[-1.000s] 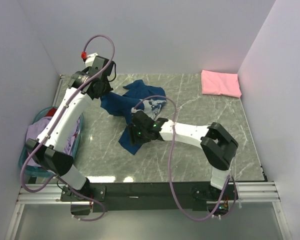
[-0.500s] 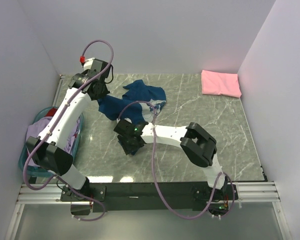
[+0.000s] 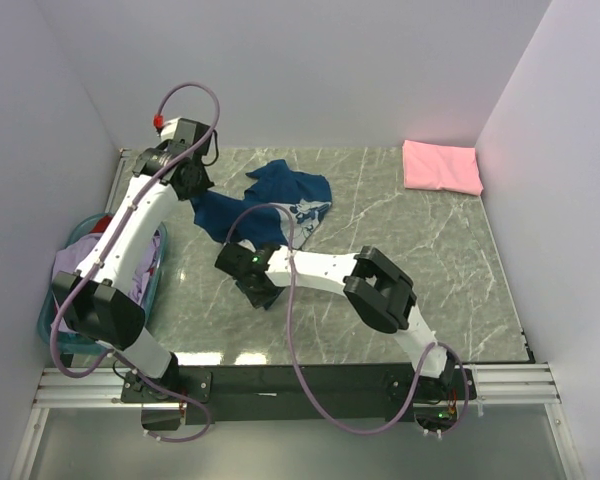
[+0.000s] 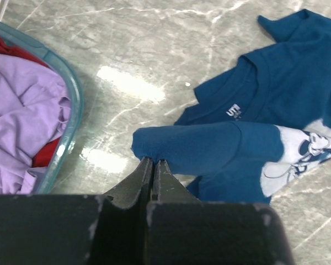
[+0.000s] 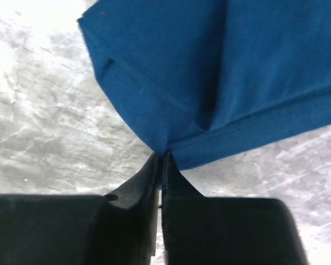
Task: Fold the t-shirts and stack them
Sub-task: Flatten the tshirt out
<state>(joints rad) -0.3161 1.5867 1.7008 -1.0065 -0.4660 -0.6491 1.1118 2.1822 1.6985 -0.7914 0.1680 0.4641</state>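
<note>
Right gripper (image 5: 161,156), nearest the arm bases: its jaws are closed to a thin slit and pinch a hemmed corner of the navy t-shirt (image 3: 272,196). This is the shirt's near end, which lies about midway across the grey marbled tabletop (image 3: 430,260). In the right wrist view, blue cloth fans away from the fingertips, with a stitched hem running off to the right.

At the left edge of the tabletop stands a teal basket (image 4: 75,110). It holds a crumpled lavender t-shirt (image 4: 22,99), and a red t-shirt (image 4: 5,47) shows at the basket's far side and under the lavender one.

Farther back and to the left, the left gripper (image 4: 153,161) is likewise closed. It clamps a rounded fold of the same navy t-shirt at the garment's left side, near the basket but apart from it.

Between and beyond the two grippers the navy t-shirt lies rumpled and partly stretched. Its neck label (image 4: 233,109) faces up, and a pale blue-white print (image 4: 298,160) shows on the right. Its farthest part is bunched near the back of the tabletop.

In the far right corner a pink t-shirt (image 3: 440,166) lies folded into a flat rectangle, well apart from the navy one.
</note>
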